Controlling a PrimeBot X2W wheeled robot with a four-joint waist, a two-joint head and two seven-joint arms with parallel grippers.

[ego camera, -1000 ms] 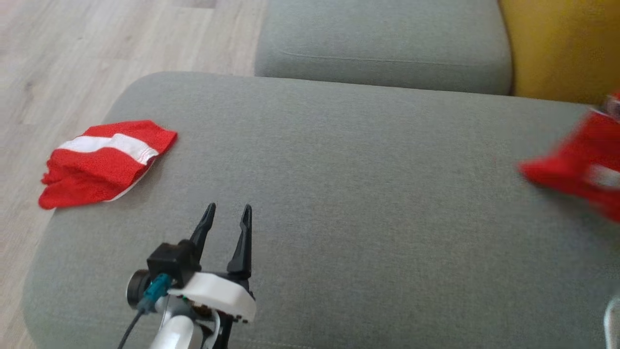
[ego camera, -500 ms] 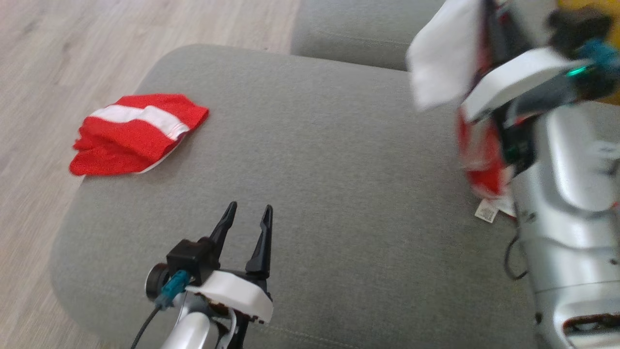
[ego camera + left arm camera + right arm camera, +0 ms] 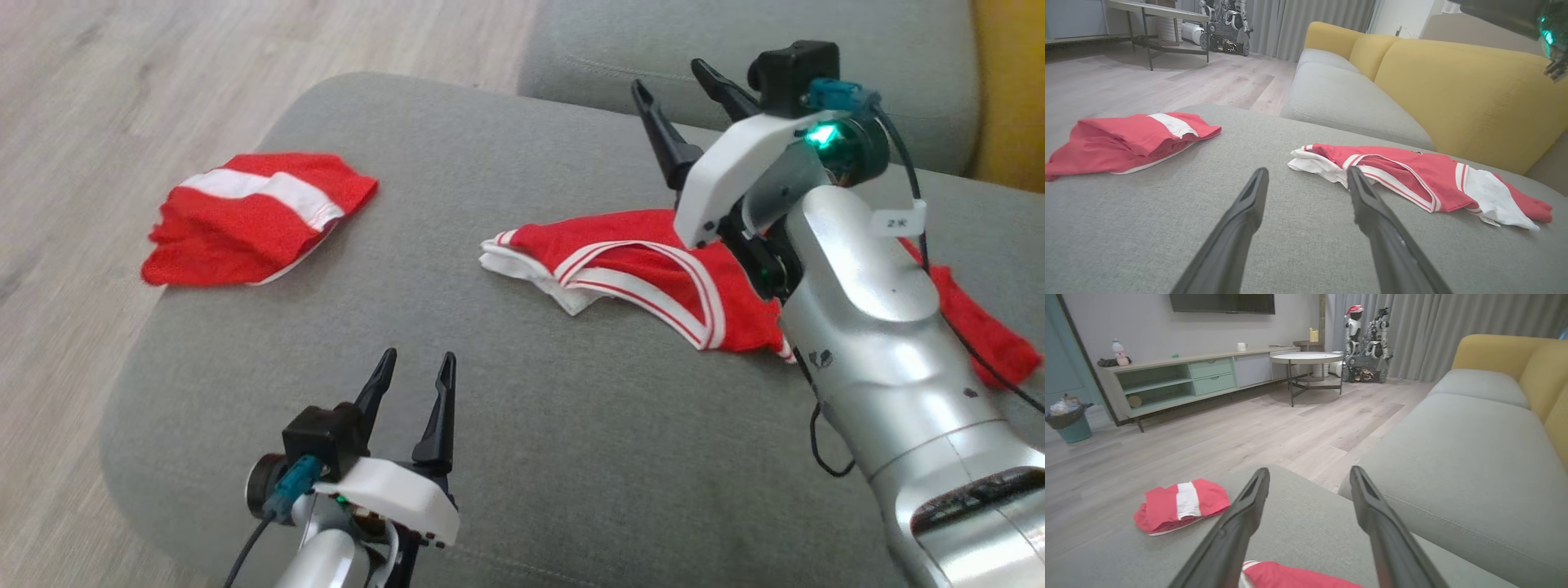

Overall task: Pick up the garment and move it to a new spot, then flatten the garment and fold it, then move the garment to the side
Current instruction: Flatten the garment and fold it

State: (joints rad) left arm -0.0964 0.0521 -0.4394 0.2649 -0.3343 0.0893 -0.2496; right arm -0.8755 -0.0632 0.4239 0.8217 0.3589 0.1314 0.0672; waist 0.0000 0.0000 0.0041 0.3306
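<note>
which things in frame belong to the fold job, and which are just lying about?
Job:
- crumpled red garment, mid-cushion
- right gripper, open above it
- left gripper, open, apart from it
- grey cushion, the work surface

Lying about:
- folded red-and-white garment at the cushion's left corner, looks already done
- round table
- cabinet
- basket
- yellow backrest

Two garments on one seat cushion, placed from each end effector

Ahead of the left end effector (image 3: pixel 419 355), the garment (image 3: pixel 637 269) lies to its right and the folded garment (image 3: pixel 245 216) to its left, well apart, both on the seat cushion (image 3: pixel 506 392). The garment lies below and just behind the right end effector (image 3: pixel 669 73). The folded garment is ahead to that end effector's left, near the cushion's edge, with floor (image 3: pixel 122 82) beyond. A second cushion (image 3: pixel 637 41) is ahead to its right.
</note>
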